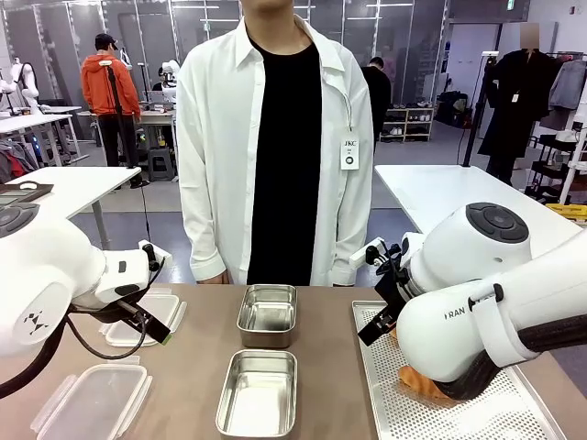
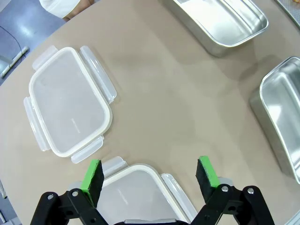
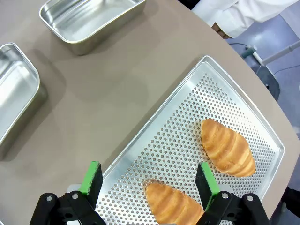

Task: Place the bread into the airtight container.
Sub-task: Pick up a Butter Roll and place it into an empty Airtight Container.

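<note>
Two golden bread rolls lie on a perforated metal tray at the table's right. My right gripper hovers open just above the tray, the nearer roll below and between its fingers, untouched. In the front view one roll peeks out under the right arm, beside the right gripper. Two open steel containers stand mid-table. My left gripper is open over a clear plastic lid, holding nothing.
A second clear lid lies flat farther left. A person in a white shirt stands at the far edge, hands off the table. Bare brown tabletop lies between the containers and the tray.
</note>
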